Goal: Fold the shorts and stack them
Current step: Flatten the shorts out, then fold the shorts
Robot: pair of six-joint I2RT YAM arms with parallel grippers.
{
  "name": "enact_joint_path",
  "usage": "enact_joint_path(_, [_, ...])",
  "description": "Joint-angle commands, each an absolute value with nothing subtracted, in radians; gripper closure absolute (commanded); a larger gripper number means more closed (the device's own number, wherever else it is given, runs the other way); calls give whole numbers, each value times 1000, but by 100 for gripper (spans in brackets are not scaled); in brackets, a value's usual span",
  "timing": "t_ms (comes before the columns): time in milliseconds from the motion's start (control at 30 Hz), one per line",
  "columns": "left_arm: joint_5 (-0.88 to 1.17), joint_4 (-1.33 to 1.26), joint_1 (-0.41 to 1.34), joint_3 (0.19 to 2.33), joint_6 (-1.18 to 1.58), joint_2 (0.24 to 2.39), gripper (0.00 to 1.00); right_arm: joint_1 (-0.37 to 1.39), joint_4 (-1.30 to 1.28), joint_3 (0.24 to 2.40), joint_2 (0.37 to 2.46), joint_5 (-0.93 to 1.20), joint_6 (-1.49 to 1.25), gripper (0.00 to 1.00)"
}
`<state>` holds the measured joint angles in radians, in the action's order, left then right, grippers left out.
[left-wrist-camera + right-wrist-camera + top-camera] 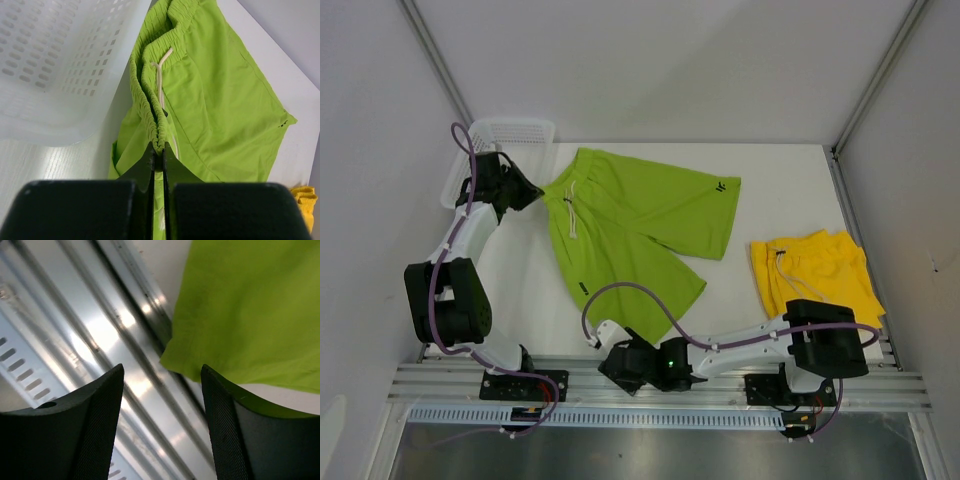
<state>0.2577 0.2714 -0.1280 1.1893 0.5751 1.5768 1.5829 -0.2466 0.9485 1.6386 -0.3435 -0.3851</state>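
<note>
I'm setting up the first fold on the lime green fabric shorts (640,225) spread on the worktop (780,180): my left hand (159,150) is pinching the waistband by the white mesh basket (510,135), my right hand (162,375) is hanging partly open and empty near the leg hem, probably needing a grip there next.

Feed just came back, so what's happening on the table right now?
The left gripper is shut on the waistband of the lime green shorts, beside the white basket. The right gripper is open and empty, over the metal rail at a leg corner of that pair. The yellow shorts lie apart on the right; nothing is stacked yet.
</note>
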Motion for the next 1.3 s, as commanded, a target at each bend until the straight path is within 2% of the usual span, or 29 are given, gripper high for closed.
enact_joint_path(0, [270, 238, -141, 1186, 566, 1531, 100, 1537, -226, 982, 1657, -365, -350, 35])
enact_joint_path(167, [273, 236, -140, 1186, 568, 1536, 100, 1513, -203, 966, 1689, -347, -330, 35])
enact_joint_path(267, [273, 235, -140, 1184, 568, 1534, 100, 1505, -183, 966, 1713, -344, -324, 39])
enact_joint_path(300, [273, 233, -140, 1184, 568, 1535, 100, 1505, -178, 966, 1716, -341, -321, 47])
enact_joint_path(467, [265, 236, -140, 1186, 572, 1534, 100, 1522, -172, 979, 1727, -327, -302, 64])
enact_joint_path(533, [249, 250, -140, 1186, 587, 1531, 100, 1532, -184, 985, 1729, -339, -299, 88])
enact_joint_path(600, [230, 261, -140, 1181, 609, 1519, 100, 1546, -196, 979, 1701, -350, -299, 100])
enact_joint_path(933, [101, 432, -141, 1201, 661, 1439, 100, 1695, -284, 933, 1412, -330, -304, 100])
enact_joint_path(1067, [123, 497, -149, 1187, 681, 1422, 100, 1761, -356, 939, 1356, -299, -322, 100])
enact_joint_path(1267, [56, 514, -153, 1034, 745, 1246, 100, 1841, -422, 936, 1244, -333, -373, 100])
